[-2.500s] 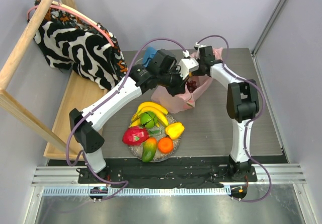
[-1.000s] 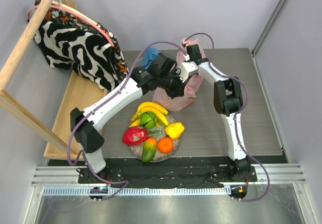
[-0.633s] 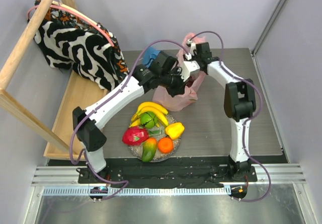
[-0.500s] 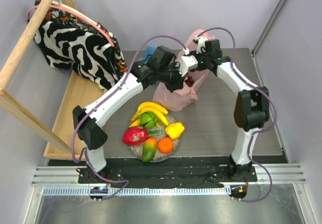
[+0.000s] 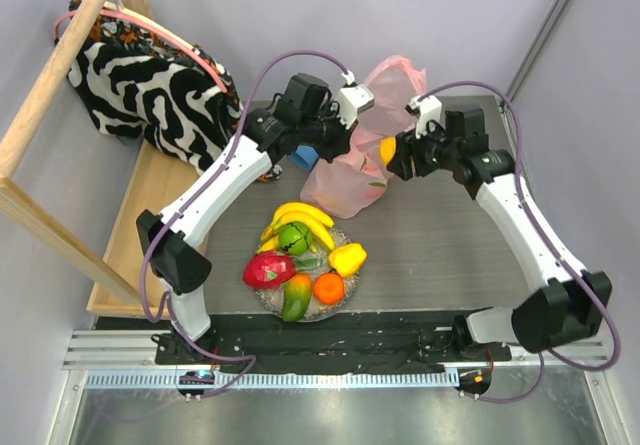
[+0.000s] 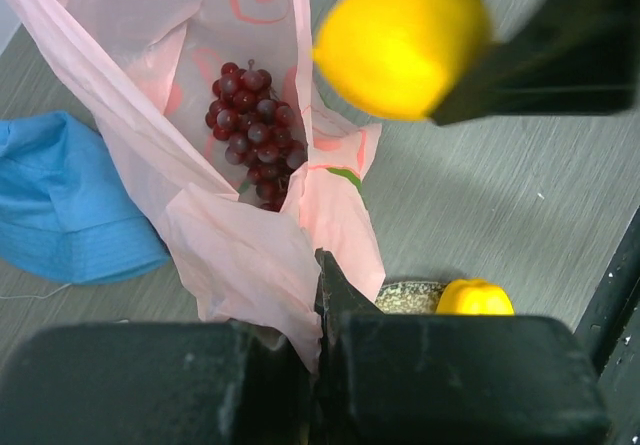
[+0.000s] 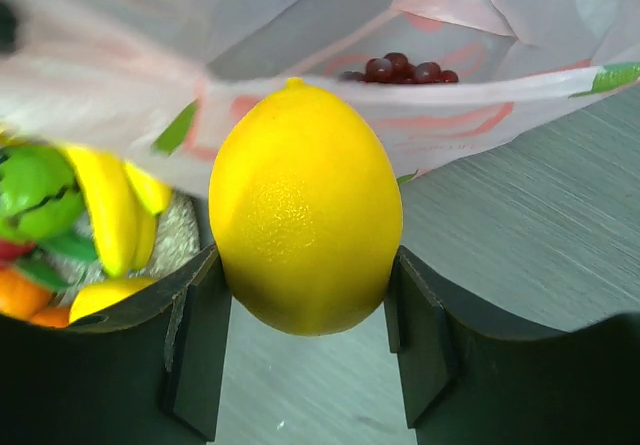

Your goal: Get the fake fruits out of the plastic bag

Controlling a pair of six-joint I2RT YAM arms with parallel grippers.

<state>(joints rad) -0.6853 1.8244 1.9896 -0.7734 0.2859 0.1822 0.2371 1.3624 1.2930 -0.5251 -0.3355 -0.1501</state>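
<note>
The pink plastic bag point(image 5: 345, 180) is held up by one edge at the table's middle back. My left gripper point(image 5: 352, 130) is shut on that edge point(image 6: 250, 255). Dark purple grapes point(image 6: 250, 115) lie inside the bag and also show in the right wrist view point(image 7: 400, 68). My right gripper point(image 5: 393, 153) is shut on the yellow lemon point(image 7: 305, 205) and holds it in the air just right of the bag's mouth. The banana bunch point(image 5: 305, 220), green apple point(image 5: 293, 237), dragon fruit point(image 5: 268, 269), yellow pepper point(image 5: 347, 259), orange point(image 5: 328, 287) and mango point(image 5: 296, 298) lie on a speckled plate point(image 5: 322, 314).
A blue cloth point(image 5: 303, 155) lies left of the bag, under the left arm. Black-and-white patterned fabric point(image 5: 150, 85) hangs over a wooden rack point(image 5: 135, 225) on the left. The plate sits near the table's front edge, between the two arm bases.
My right gripper has come out of the bag with the lemon and swung right and nearer. My left gripper has lifted the bag's edge up and back to the left.
</note>
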